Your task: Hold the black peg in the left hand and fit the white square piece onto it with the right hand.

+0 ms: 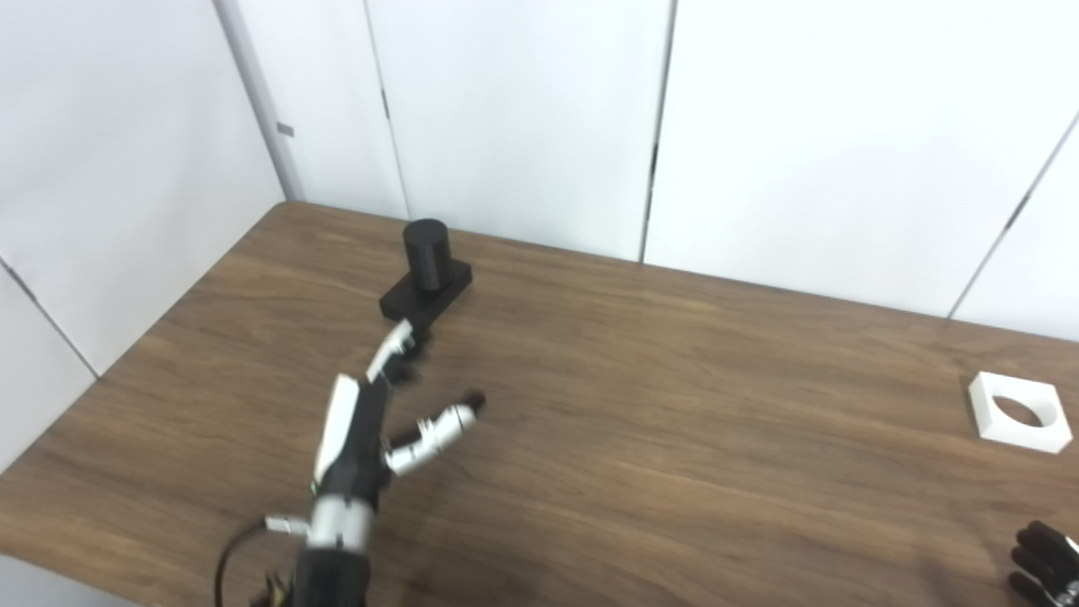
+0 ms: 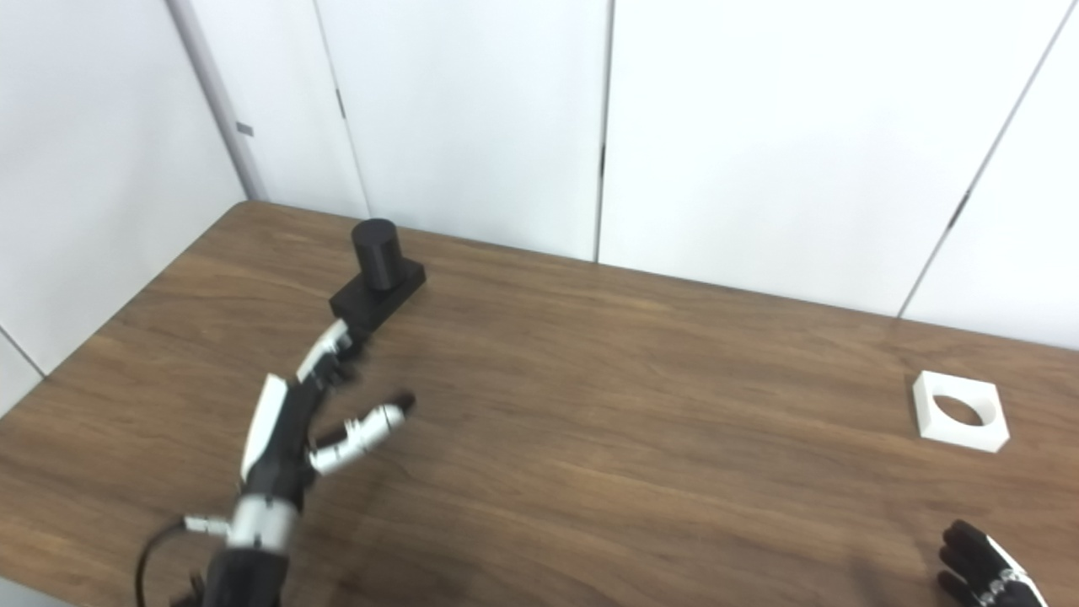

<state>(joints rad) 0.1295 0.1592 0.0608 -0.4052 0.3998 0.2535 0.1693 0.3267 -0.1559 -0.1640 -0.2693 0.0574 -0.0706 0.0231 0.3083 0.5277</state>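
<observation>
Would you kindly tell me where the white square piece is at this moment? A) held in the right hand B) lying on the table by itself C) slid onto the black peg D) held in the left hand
B: the white square piece lies flat on the table, apart from both hands.

The peg stands far left on the table, the square piece far right.

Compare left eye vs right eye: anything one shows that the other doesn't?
Left eye only: nothing distinct; it clips the right hand harder at the corner. Right eye only: more of that hand and more table right of the white square piece. Both: left hand open, reaching toward the black peg, which stands upright on its base, not yet gripped; the white piece lies flat, untouched.
</observation>
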